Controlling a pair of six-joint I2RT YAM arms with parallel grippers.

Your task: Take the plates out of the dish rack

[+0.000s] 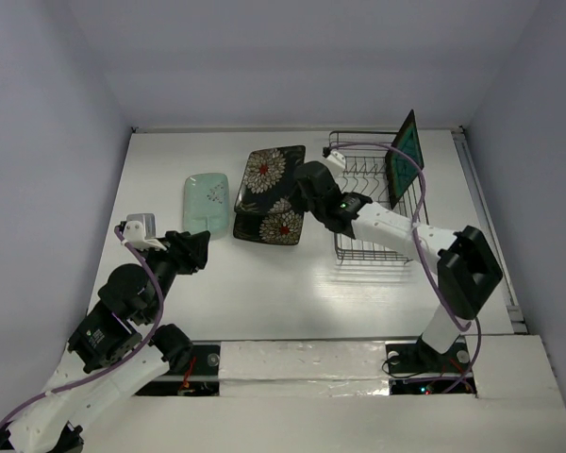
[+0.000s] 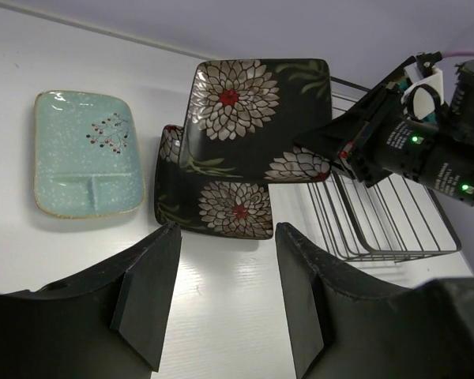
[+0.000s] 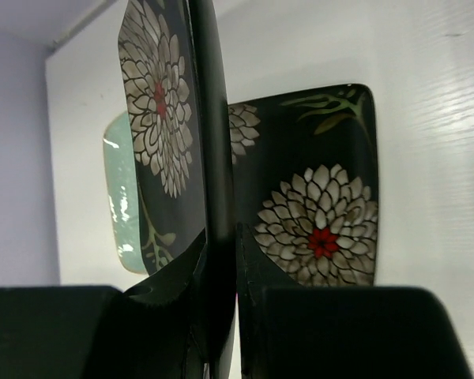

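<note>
My right gripper (image 1: 308, 192) is shut on the edge of a black flower-pattern plate (image 1: 274, 168), held tilted over a second black flower plate (image 1: 269, 225) lying flat on the table. In the right wrist view the held plate (image 3: 162, 118) runs edge-on between my fingers (image 3: 221, 237), with the flat one (image 3: 316, 205) below. A pale mint-green plate (image 1: 208, 201) lies flat to the left. A teal-centred dark-rimmed plate (image 1: 406, 154) stands upright in the wire dish rack (image 1: 377, 241). My left gripper (image 1: 200, 247) is open and empty over bare table (image 2: 225, 237).
The rack (image 2: 395, 221) stands at the right of the table, its front slots empty. White walls enclose the table at the back and sides. The right arm (image 2: 426, 150) reaches across above the rack's left side.
</note>
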